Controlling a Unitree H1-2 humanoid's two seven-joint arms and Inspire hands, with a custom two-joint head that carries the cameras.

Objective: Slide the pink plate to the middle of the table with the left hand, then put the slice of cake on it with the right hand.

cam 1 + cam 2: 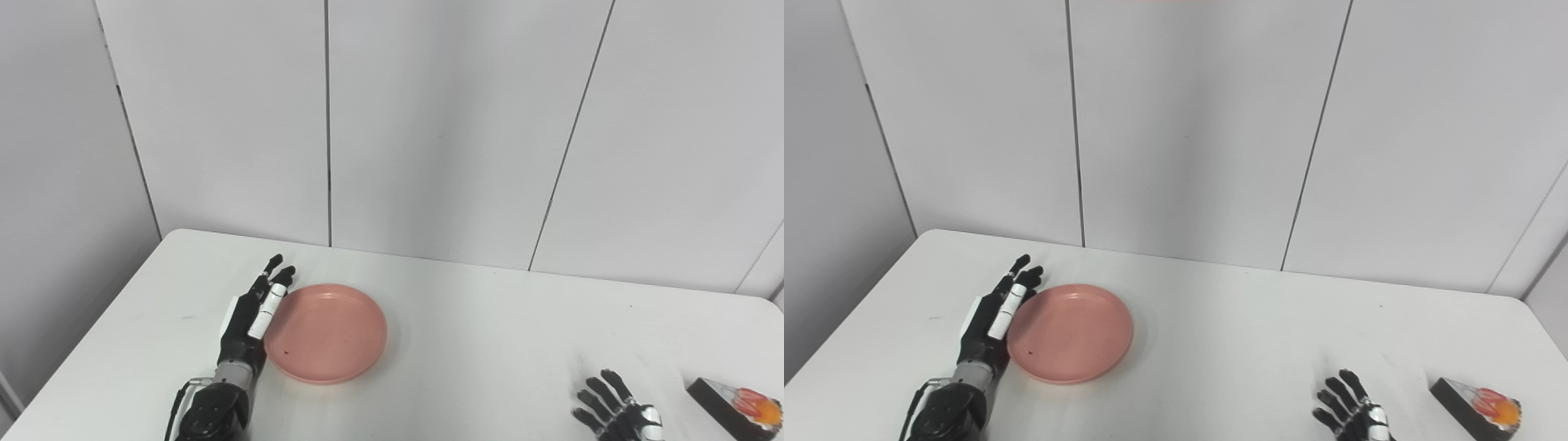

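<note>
A round pink plate (327, 331) lies on the white table (465, 318), left of the middle. My left hand (254, 312) is open and flat, fingers straight, its edge against the plate's left rim. It also shows in the right eye view (995, 315) beside the plate (1069, 331). A slice of cake (738, 407) with a dark side and red and orange topping lies at the front right, also in the right eye view (1479, 407). My right hand (615, 410) is open, fingers spread, resting on the table left of the cake and apart from it.
White wall panels stand right behind the table's far edge. The table's left edge runs close to my left arm. The cake sits toward the table's right side.
</note>
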